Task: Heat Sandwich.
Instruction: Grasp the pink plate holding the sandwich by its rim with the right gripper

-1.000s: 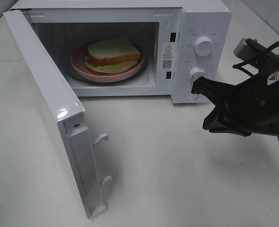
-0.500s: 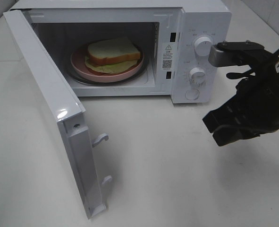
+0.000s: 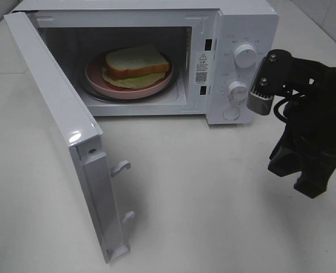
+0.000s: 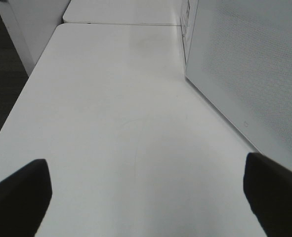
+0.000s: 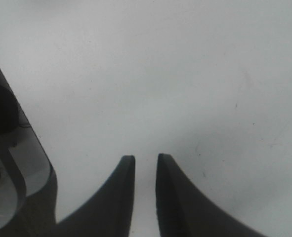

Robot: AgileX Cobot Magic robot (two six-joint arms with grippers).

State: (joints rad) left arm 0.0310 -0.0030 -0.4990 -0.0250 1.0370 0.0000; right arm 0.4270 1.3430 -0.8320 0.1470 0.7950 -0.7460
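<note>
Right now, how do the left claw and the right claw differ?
Opening: the black left claw is spread wide, while the black right claw shows only a narrow slit between its jaws. Position: the right claw points down at the white table, right of the white microwave oven; the left claw is outside the high view. Shared: both hold nothing.

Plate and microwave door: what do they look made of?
Plate: smooth pink plastic or glazed ceramic; even colour, faint sheen, can't tell which. Microwave door: glossy white painted metal or plastic, going by the bright highlight on its top edge; the latch hooks look like moulded white plastic.
</note>
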